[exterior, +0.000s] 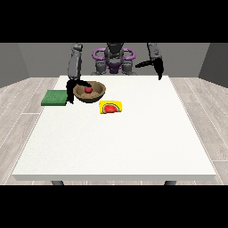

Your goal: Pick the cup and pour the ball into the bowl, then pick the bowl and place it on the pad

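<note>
My hand at the view's left (71, 88) is open at the near-left rim of the brown bowl (90, 93), thumb over the rim and fingers pointing down outside it. The red ball (88, 89) lies inside the bowl. The green pad (54, 98) lies on the tabletop (120, 138) just left of the bowl. The yellow cup (111, 107) lies tipped on its side, just right of the bowl and nearer the camera. My hand at the view's right (156, 65) hangs raised above the tabletop's far edge, fingers straight and spread, holding nothing.
</note>
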Robot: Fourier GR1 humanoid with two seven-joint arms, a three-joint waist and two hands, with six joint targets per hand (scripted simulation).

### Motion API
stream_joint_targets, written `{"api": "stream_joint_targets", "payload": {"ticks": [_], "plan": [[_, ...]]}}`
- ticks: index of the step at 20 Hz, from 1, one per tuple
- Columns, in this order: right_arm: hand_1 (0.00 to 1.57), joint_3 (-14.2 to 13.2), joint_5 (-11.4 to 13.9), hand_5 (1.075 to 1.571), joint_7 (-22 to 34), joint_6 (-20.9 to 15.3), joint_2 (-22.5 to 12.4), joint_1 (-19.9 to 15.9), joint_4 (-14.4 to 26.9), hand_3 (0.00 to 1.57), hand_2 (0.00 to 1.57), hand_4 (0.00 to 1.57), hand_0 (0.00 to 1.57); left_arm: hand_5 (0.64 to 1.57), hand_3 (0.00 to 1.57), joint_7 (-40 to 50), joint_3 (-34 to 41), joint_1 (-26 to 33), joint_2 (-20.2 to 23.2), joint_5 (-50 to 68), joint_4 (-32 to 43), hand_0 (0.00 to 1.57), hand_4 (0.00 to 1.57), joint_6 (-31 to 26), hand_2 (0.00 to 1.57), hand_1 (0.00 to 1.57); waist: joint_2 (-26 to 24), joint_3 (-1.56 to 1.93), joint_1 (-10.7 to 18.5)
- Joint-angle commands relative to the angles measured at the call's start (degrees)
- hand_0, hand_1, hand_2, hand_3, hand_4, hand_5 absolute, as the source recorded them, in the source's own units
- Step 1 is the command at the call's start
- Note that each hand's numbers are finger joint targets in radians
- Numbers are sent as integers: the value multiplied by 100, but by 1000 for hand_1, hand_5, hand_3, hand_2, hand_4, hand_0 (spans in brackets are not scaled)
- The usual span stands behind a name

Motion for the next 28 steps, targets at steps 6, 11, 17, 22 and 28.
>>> {"api": "stream_joint_targets", "payload": {"ticks": [6,11,17,22,28], "plan": [[1571,191,721,1505,558,-1645,-246,415,646,1088,1571,850,1571,1564,0,25,-84,-176,39,73,-366,0,470,-217,0,0,375,0,476],[1571,580,1369,1563,775,-2626,-441,682,310,1486,1571,928,1571,1515,0,-83,-58,-104,117,152,-215,0,714,-409,0,0,179,-23,604],[1571,892,1571,1567,2305,-2617,-651,279,-89,950,1571,866,1571,1422,0,-347,288,276,203,291,389,0,963,-400,0,0,-556,-11,151],[1571,1456,1869,1565,4227,-2247,-655,-428,-607,889,1571,806,1571,1411,0,-120,774,501,514,623,1084,0,998,-654,0,0,-1562,-5,-570],[1571,1102,1601,1570,4666,-1768,-1185,-396,-980,771,1571,794,1571,1410,0,173,733,700,478,598,722,0,999,-596,0,0,-1617,13,-593]]}}
